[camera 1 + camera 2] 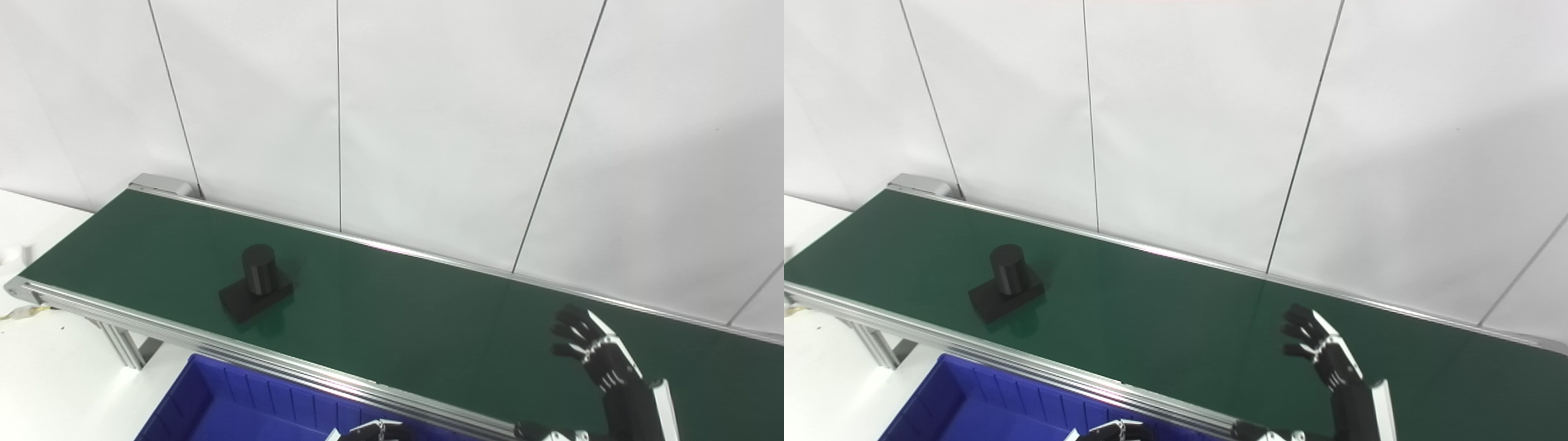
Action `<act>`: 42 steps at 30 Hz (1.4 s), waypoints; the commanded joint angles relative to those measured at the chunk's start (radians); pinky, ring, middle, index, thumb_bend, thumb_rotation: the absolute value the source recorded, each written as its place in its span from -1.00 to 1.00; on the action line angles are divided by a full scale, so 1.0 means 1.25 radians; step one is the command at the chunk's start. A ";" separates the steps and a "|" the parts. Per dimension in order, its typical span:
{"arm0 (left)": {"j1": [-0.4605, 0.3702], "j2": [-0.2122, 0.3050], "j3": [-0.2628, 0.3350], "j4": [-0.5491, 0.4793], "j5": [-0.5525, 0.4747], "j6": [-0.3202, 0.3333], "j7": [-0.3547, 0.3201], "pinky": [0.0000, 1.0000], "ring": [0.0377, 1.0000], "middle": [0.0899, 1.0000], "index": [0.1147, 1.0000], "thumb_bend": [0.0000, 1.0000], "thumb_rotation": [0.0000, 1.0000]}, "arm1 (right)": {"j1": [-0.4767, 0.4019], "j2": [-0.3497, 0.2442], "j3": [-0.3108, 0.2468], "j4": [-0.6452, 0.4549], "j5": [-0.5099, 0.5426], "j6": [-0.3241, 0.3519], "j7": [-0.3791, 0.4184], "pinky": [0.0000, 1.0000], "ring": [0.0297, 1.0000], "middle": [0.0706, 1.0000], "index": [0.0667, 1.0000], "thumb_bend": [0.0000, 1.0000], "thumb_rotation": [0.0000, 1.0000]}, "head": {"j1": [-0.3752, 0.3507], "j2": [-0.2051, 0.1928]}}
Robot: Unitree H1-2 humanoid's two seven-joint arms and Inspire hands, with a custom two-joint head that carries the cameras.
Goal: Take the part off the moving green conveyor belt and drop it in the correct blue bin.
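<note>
White wall panels back the green conveyor belt. On its left stretch sits the part, matte black: a short upright cylinder on a flat rectangular base. Well apart to the right, the right hand hovers over the belt, fingers spread, holding nothing. Only the left hand's top edge shows above the blue bin; its state cannot be told.

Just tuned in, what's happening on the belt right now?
A black part, a cylinder on a flat base, sits on the green belt, untouched. The right hand hovers open over the belt, well right of it. The left hand barely shows at the bottom edge, above the blue bin.
</note>
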 commanded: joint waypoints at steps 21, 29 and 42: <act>-0.009 0.016 -0.019 -0.038 0.020 -0.032 0.019 0.22 0.38 0.41 0.32 1.00 -0.80 | -0.115 0.016 0.015 0.030 -0.064 0.089 -0.002 0.60 0.67 0.67 0.70 0.74 -0.54 | 0.001 0.003; 0.013 0.031 -0.036 -0.060 0.019 -0.032 0.038 0.18 0.37 0.41 0.30 1.00 -0.76 | -0.157 0.009 0.021 0.060 -0.078 0.124 0.009 0.62 0.69 0.70 0.73 0.74 -0.47 | -0.005 0.005; 0.000 0.021 -0.039 -0.034 0.011 -0.032 0.045 0.17 0.33 0.38 0.29 1.00 -0.77 | -0.243 -0.022 0.050 0.072 -0.132 0.189 0.045 0.54 0.67 0.72 0.76 0.77 -0.42 | -0.007 0.003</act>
